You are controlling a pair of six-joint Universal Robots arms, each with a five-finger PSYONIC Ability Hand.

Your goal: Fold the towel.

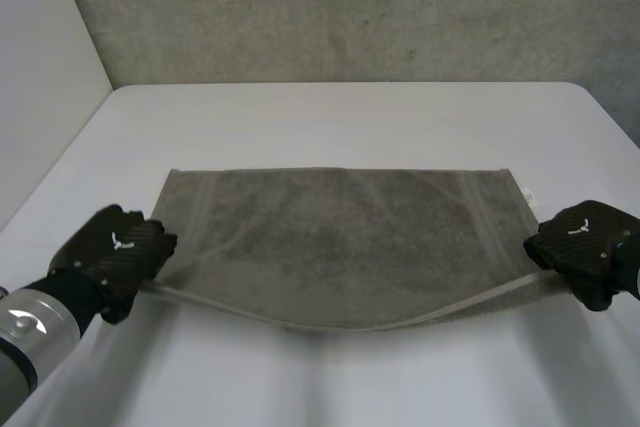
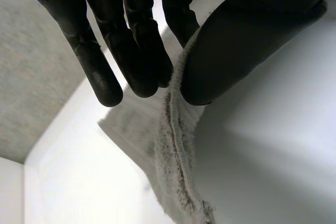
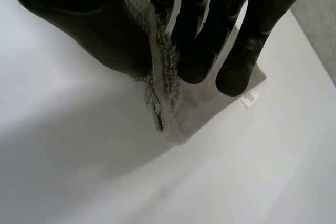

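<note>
A grey towel (image 1: 340,242) lies spread across the white table (image 1: 340,117), its near edge lifted off the surface and sagging in the middle. My left hand (image 1: 118,252) holds the near left corner; in the left wrist view the towel's edge (image 2: 176,129) is pinched between thumb and fingers (image 2: 139,61). My right hand (image 1: 585,242) holds the near right corner, the towel (image 3: 165,93) pinched between its thumb and fingers (image 3: 205,40). The far edge rests flat on the table.
A small white label (image 3: 251,98) sticks out of the towel's right edge (image 1: 527,197). A concrete wall (image 1: 340,7) stands behind the table. Bare table surface surrounds the towel on all sides.
</note>
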